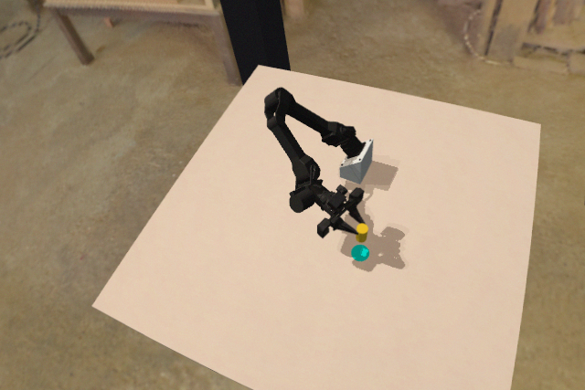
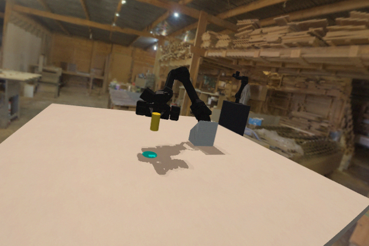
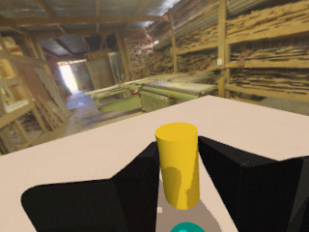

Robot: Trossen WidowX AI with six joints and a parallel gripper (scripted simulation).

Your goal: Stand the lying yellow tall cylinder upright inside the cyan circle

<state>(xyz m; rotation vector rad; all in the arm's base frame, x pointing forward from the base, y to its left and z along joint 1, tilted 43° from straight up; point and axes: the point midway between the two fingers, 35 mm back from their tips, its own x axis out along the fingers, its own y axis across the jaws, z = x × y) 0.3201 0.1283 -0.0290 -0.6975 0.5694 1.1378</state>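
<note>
From above, the pale bench [image 1: 425,281] in a timber workshop carries the claw [image 1: 359,228] clamped on the yellow tall cylinder [image 1: 361,232], just beside the cyan circle [image 1: 359,252]. The exterior view shows the cylinder upright, well above the circle [image 2: 149,154]. In the wrist view the circle [image 3: 187,227] peeks below it, so judging by this, lowering onto it comes next.

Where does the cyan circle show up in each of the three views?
Top: cyan circle right of centre, just below the held yellow cylinder.
Exterior: flat on the table left of centre, below the cylinder, in shadow.
Wrist: a sliver at the bottom edge.
Shared landmark: the yellow cylinder in the gripper.
</note>
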